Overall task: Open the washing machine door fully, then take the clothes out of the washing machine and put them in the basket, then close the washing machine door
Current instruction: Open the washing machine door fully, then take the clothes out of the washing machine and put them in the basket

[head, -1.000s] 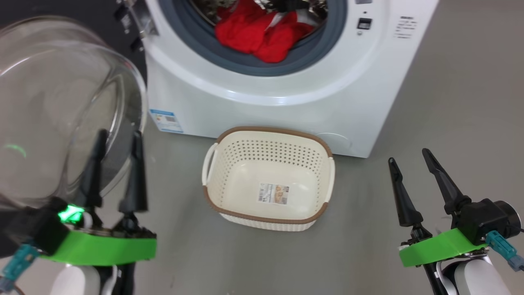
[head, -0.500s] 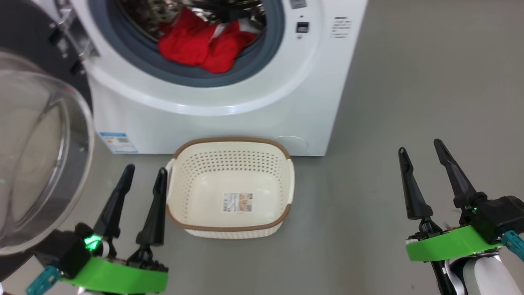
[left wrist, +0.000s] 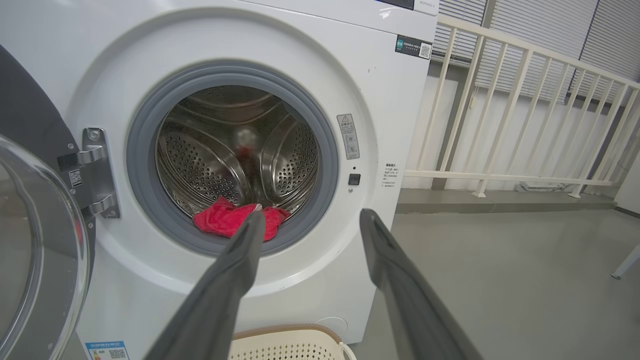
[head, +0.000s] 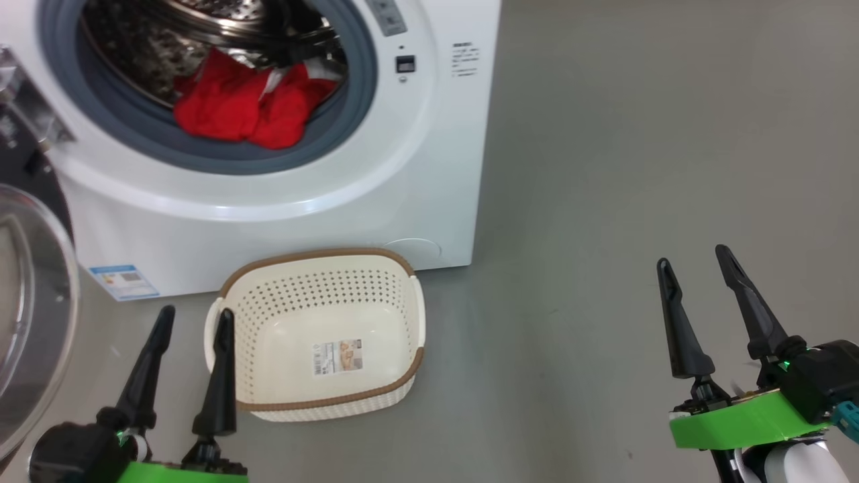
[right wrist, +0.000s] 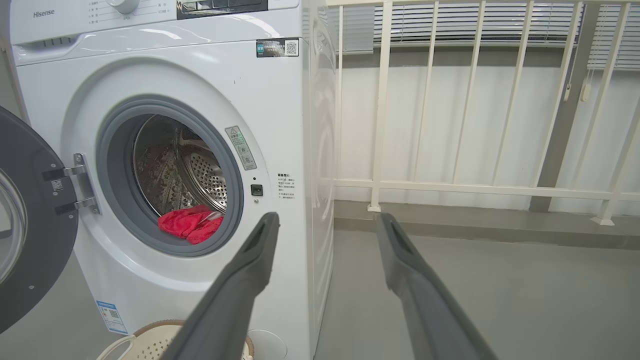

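Observation:
The white washing machine (head: 429, 168) (left wrist: 395, 125) (right wrist: 280, 110) stands with its door (head: 30, 315) (left wrist: 35, 250) (right wrist: 30, 220) swung open to the left. Red clothes (head: 248, 104) (left wrist: 225, 220) (right wrist: 190, 224) lie at the front of the steel drum, against the grey ring. The cream basket (head: 322, 265) (left wrist: 290, 332) (right wrist: 150, 332) sits empty on the floor before the machine. My left gripper (head: 193, 320) (left wrist: 310, 222) is open just left of the basket, holding nothing. My right gripper (head: 694, 258) (right wrist: 325, 222) is open over bare floor, far to the basket's right.
Grey floor (head: 637, 168) stretches to the right of the machine. A cream railing (left wrist: 525, 115) (right wrist: 475, 100) with blinds behind it runs along the wall beside the machine. A blue label (head: 124, 282) marks the machine's lower front.
The head camera has turned right, so machine, door and basket slid left in the picture. My left gripper has come away from the door glass to beside the basket. Both grippers stay open.

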You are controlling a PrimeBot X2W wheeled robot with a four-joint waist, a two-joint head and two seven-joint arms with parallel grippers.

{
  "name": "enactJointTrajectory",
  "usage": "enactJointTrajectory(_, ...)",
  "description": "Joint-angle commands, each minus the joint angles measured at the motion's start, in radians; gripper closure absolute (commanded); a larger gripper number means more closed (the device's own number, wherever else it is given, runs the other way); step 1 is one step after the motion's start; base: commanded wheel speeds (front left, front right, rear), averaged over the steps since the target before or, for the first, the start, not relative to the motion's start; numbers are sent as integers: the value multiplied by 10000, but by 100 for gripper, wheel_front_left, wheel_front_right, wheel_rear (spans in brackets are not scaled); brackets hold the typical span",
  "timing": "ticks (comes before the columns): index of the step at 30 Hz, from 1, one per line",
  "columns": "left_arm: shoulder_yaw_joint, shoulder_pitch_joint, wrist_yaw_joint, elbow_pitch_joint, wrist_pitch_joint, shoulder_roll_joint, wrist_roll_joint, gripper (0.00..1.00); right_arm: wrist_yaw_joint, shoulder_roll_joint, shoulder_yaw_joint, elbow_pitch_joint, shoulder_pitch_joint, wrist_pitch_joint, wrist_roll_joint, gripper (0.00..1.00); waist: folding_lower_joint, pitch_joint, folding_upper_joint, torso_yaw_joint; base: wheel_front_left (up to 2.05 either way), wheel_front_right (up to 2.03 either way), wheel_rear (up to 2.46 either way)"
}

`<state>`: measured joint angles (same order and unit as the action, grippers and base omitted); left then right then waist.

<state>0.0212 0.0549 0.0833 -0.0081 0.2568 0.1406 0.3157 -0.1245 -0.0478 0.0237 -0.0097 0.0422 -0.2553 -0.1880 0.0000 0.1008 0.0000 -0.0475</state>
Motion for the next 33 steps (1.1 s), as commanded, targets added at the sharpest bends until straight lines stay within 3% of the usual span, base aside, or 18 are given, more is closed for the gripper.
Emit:
enactJointTrajectory(1, -500, -9, -91, -352, 49, 53, -167, 0, -62, -24, -157, -373, 6, -64, -136, 0, 0, -50, 0, -266, 0, 0, 0)
enactJointTrajectory(17, -893, -948, 29, -264, 49, -467, -727, 0, -62, -24, -275, -532, -936, -64, -252, 0, 0, -892, 0, -526, 0, 0, 0)
enactJointTrajectory(33, -870, -1118, 91, -92, 49, -562, -1109, 0, -62, -24, -136, -487, -1105, -64, -243, 0, 0, -1010, 0, -537, 0, 0, 0)
